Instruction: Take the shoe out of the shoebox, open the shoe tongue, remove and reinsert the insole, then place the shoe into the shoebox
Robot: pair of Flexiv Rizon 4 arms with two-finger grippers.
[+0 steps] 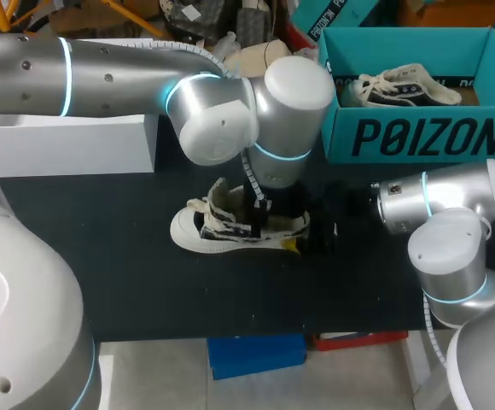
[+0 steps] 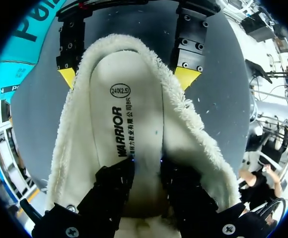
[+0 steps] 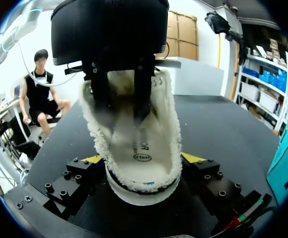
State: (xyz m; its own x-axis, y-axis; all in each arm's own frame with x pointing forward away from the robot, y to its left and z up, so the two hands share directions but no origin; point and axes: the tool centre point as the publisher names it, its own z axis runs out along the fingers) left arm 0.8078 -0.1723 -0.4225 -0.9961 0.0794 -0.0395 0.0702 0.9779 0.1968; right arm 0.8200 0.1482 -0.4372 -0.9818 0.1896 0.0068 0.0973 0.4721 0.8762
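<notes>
Shoe rests on its sole on the dark desk, out of the teal shoebox. The shoebox stands at the far right of the desk with a second shoe inside it. Our right gripper has the heel end between its yellow tips, one against each side of the fleece collar. We read it as clamped on the shoe and steadying it. Our left gripper comes down from above into the mouth of the shoe, onto the insole. The contact itself is hidden, so we cannot tell whether it pinches the insole or only presses on it. The insole lies flat in the shoe bed, its heel end close against the back of the collar.

We judge that we are in the insole step. The mouth gapes enough to show the rear half of the insole, so the tongue seems to be opened. Whether this is the start of the removal or the end of the reinsertion, we cannot say.

If removal is next, it calls for a sure hold on the insole, then a pull up and back towards the heel while the right gripper keeps the shoe down. If the insole is being reseated, it needs pressing flat. Then the shoe goes into the shoebox beside the second shoe.
</notes>
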